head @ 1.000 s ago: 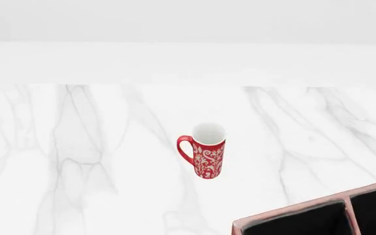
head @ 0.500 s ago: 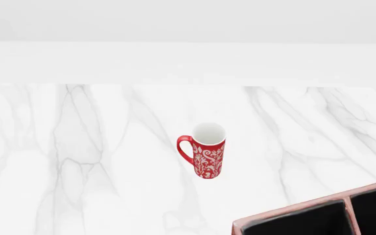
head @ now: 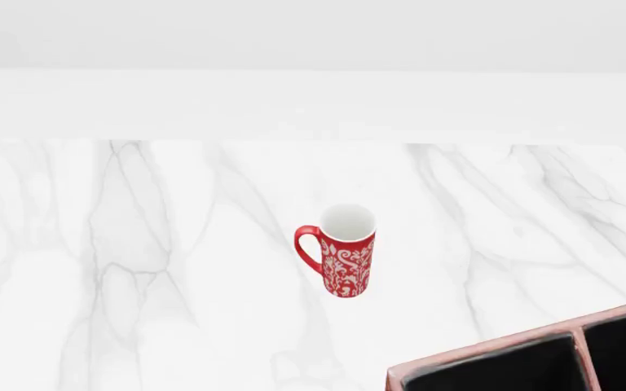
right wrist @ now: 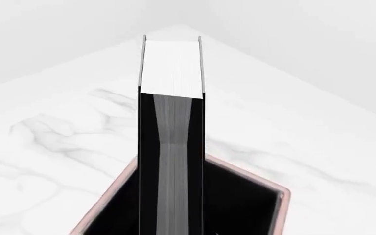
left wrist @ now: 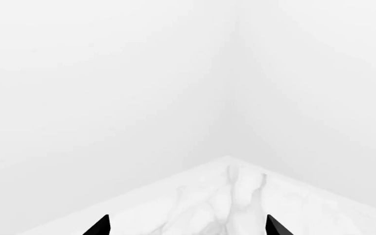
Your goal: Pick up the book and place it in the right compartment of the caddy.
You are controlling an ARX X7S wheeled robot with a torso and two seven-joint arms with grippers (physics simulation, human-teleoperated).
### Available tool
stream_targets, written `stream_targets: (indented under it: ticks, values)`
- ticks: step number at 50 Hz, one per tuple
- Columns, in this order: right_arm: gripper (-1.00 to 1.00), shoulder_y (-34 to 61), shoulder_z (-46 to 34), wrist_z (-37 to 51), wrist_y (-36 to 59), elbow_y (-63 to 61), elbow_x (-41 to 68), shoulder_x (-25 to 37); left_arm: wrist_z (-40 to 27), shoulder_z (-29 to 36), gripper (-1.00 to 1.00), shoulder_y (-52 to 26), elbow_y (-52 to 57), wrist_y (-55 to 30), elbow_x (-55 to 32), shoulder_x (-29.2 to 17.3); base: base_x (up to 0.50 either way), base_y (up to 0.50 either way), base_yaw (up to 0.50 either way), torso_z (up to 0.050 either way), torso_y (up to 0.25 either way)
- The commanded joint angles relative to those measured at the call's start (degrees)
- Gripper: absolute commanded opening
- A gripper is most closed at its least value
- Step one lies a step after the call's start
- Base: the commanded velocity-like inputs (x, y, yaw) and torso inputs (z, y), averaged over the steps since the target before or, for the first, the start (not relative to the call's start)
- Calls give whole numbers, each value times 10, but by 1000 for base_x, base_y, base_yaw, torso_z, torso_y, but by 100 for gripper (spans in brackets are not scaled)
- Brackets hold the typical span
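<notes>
In the right wrist view the black book [right wrist: 172, 68] stands edge-on with its black spine facing the camera. My right gripper is shut on it, though its fingers do not show. The book's lower part hangs over a black-lined compartment of the caddy [right wrist: 246, 172]; I cannot tell which compartment. In the head view only a corner of the caddy [head: 487, 349] shows at the bottom right, with a divider between two compartments, and neither arm nor the book is in sight there. My left gripper [left wrist: 186, 226] is open over the marble, with nothing between its fingertips.
A tall red-and-white patterned mug [head: 341, 252] stands upright mid-table, left of and beyond the caddy. The white marble tabletop [head: 128, 244] runs back to a plain white wall.
A small black shape at the right edge of the head view one second ago has gone out of sight. Mug and caddy have not moved.
</notes>
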Motion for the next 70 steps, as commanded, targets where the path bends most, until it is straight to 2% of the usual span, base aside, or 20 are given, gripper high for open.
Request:
stream_targets:
  ticks: [1,19,43,70]
  values:
    - [-100,-9,27,-18,-17,-3,-23,-3,14,-12,100,5,3,6,7,12,0,0,0,0,10]
    - [-100,-36,33,-47,-44,-5,-42,0,8,-1,100,2,6,1,7,9,0,0,0,0,1]
    - [-100,-14,-54,-161,-127,62,-167,-33,8,2,100,7,1,9,7,11,0,0,0,0,1]
    - [-100,-51,-45,-175,-149,76,-174,-36,6,6,100,13,-1,16,8,14,0,0,0,0,1]
